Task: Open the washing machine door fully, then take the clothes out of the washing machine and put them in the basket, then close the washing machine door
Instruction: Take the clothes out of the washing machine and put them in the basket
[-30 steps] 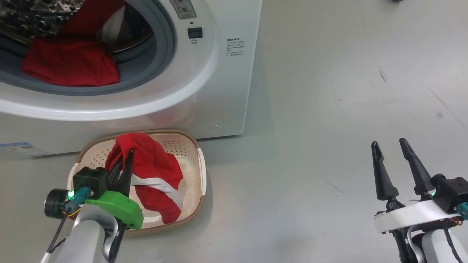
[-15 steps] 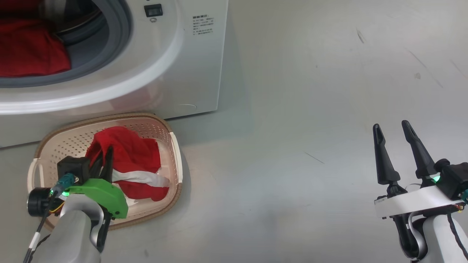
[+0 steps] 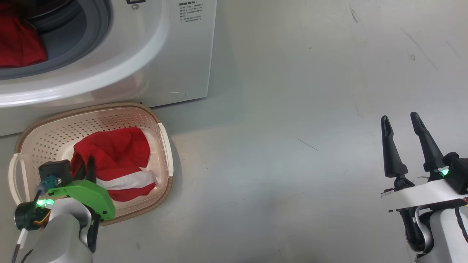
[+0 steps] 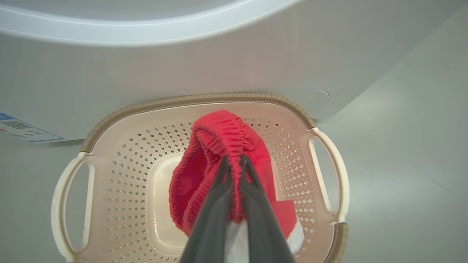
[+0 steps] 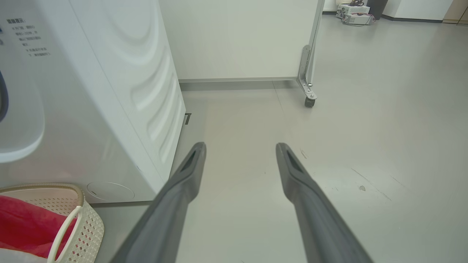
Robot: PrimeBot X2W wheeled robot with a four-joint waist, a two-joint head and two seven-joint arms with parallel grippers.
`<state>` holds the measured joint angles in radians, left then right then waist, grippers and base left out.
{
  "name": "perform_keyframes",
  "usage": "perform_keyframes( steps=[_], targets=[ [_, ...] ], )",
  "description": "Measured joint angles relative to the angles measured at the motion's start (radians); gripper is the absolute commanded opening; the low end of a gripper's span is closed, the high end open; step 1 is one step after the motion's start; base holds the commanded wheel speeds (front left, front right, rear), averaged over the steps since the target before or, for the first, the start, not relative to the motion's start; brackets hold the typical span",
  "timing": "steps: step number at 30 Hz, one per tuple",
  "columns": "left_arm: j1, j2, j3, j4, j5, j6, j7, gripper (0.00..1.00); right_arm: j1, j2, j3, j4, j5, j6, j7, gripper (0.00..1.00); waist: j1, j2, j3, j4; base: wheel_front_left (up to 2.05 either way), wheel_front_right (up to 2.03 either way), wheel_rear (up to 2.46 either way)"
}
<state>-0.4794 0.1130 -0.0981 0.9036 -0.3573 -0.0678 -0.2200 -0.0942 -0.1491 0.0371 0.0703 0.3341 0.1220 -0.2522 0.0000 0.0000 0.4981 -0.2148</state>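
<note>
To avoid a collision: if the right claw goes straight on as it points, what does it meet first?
Probably the grey floor before the white panel; the right claw would pass clear of the washing machine. Depth is uncertain.

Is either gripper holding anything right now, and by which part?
The left gripper pinches a red garment by its ribbed edge, over the basket. The right gripper is open, empty.

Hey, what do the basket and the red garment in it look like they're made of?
Basket: likely moulded plastic, cream, semi-matte, with punched holes and a brown woven-look rim. Red garment: apparently ribbed knit fabric, matte, gathered at its edge.
</note>
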Motion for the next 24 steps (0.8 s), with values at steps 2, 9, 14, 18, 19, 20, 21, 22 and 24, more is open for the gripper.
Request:
perform_keyframes(
  steps=[2, 9, 14, 18, 19, 20, 21, 22, 24],
  targets=[
    [-0.008, 0.001, 0.008, 0.019, -0.004, 0.003, -0.001, 0.00, 0.000, -0.002, 0.000, 0.000, 0.000, 0.000, 0.000, 1.00, 0.0000, 0.0000, 0.001, 0.002, 0.00, 0.00, 0.00],
    [-0.028, 0.001, 0.049, 0.074, -0.048, 0.015, -0.001, 0.00, -0.001, -0.006, 0.004, 0.000, 0.000, 0.000, 0.000, 1.00, 0.0000, 0.0000, 0.006, 0.012, 0.00, 0.00, 0.00],
    [-0.033, 0.000, 0.062, 0.107, -0.056, 0.018, -0.008, 0.56, -0.002, -0.010, 0.004, 0.000, -0.002, 0.000, 0.000, 1.00, 0.0000, 0.0000, 0.009, 0.019, 0.00, 0.00, 0.00],
    [-0.043, 0.000, 0.065, 0.125, -0.057, 0.019, -0.011, 1.00, -0.003, -0.010, 0.001, 0.000, -0.002, 0.000, 0.000, 1.00, 0.0000, 0.0000, 0.009, 0.023, 0.00, 0.00, 0.00],
    [-0.047, -0.001, 0.064, 0.127, -0.057, 0.018, -0.011, 1.00, -0.005, -0.010, 0.000, 0.000, -0.002, 0.000, 0.000, 1.00, 0.0000, 0.0000, 0.008, 0.024, 0.00, 0.00, 0.00],
    [-0.052, -0.001, 0.063, 0.129, -0.057, 0.018, -0.011, 1.00, -0.006, -0.009, 0.000, 0.000, -0.002, 0.000, 0.000, 1.00, 0.0000, 0.0000, 0.008, 0.025, 0.00, 0.00, 0.00],
    [-0.056, -0.001, 0.060, 0.131, -0.056, 0.017, -0.012, 1.00, -0.007, -0.009, -0.003, 0.001, -0.002, 0.000, 0.000, 1.00, 0.0000, 0.0000, 0.007, 0.026, 0.00, 0.00, 0.00],
    [-0.059, -0.002, 0.057, 0.134, -0.056, 0.017, -0.012, 1.00, -0.008, -0.009, -0.007, 0.001, -0.002, 0.000, 0.000, 1.00, 0.0000, 0.0000, 0.005, 0.029, 0.00, 0.00, 0.00],
    [-0.065, -0.004, 0.045, 0.133, -0.053, 0.007, -0.020, 1.00, -0.008, -0.008, -0.010, 0.002, -0.002, 0.000, 0.000, 1.00, 0.0000, 0.0000, 0.000, 0.033, 0.00, 0.00, 0.00]
  ],
)
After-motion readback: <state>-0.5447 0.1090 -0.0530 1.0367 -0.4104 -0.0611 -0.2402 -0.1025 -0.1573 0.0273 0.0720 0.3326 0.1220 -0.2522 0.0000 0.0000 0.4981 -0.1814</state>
